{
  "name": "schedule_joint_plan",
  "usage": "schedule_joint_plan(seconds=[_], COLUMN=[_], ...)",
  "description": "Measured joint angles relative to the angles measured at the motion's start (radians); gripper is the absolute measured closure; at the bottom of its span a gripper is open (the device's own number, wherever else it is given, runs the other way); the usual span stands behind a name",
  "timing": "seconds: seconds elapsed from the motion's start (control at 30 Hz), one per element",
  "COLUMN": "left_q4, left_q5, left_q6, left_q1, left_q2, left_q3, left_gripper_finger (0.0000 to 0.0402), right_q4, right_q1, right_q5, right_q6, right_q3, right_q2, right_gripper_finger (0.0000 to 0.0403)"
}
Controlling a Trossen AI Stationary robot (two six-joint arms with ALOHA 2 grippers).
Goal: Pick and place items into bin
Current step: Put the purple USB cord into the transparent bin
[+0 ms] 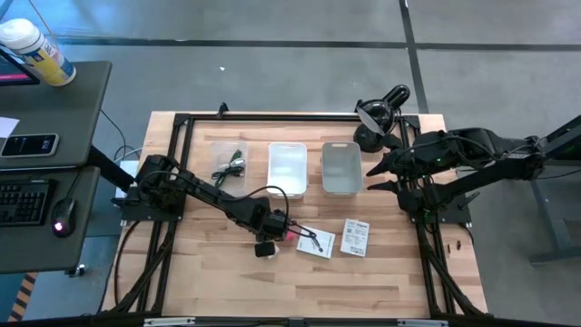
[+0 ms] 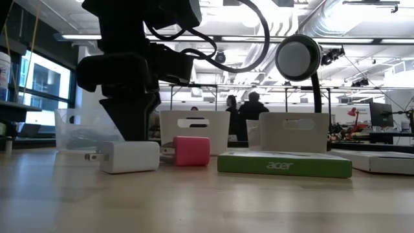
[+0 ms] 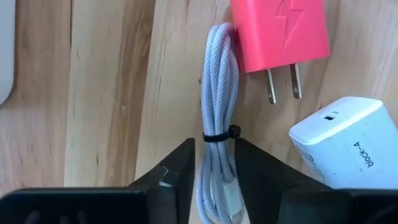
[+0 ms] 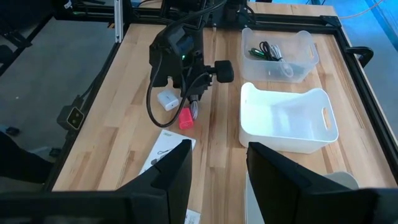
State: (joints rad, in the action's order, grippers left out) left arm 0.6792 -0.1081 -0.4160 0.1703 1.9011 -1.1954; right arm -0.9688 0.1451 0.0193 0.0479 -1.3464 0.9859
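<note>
A grey braided cable, coiled and bound by a black tie, lies on the wooden table. Beside it lie a pink plug, prongs flat on the wood, and a white cube charger. My left gripper points down with its fingers open around the cable; in the high view it is at mid table. Two white printed cards lie to its right. My right gripper waits open, raised over the table's right side. My left gripper has the cable bundle loose between its two fingers, just below the black tie. The fingers come from above, pointing down, one on each long side of the coil. The cable lies flat on the table.
At the far side stand a white bin, a grey bin and a clear container holding a black cable. A black lamp stands at the far right corner. In the low view a green-edged box lies right of the pink plug.
</note>
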Motion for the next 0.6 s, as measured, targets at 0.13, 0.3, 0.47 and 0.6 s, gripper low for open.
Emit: schedule_joint_plan(seconds=[0.13, 0.3, 0.47, 0.6], left_q4=[0.000, -0.004, -0.004, -0.005], left_q5=[-0.001, -0.003, -0.016, -0.016], left_q6=[0.000, 0.017, 0.019, 0.019], left_q1=[0.000, 0.000, 0.000, 0.000], left_q2=[0.000, 0.000, 0.000, 0.002], left_q3=[0.000, 0.000, 0.000, 0.000], left_gripper_finger=[0.0273, 0.0262, 0.0270, 0.0279], right_q4=[0.000, 0.000, 0.000, 0.000], right_q1=[0.000, 0.000, 0.000, 0.000], right_q5=[0.000, 0.000, 0.000, 0.000], right_q6=[0.000, -0.002, -0.003, -0.003], right_q3=[0.000, 0.000, 0.000, 0.000], right_q2=[0.000, 0.000, 0.000, 0.000], right_gripper_finger=[0.0258, 0.0258, 0.0258, 0.0258])
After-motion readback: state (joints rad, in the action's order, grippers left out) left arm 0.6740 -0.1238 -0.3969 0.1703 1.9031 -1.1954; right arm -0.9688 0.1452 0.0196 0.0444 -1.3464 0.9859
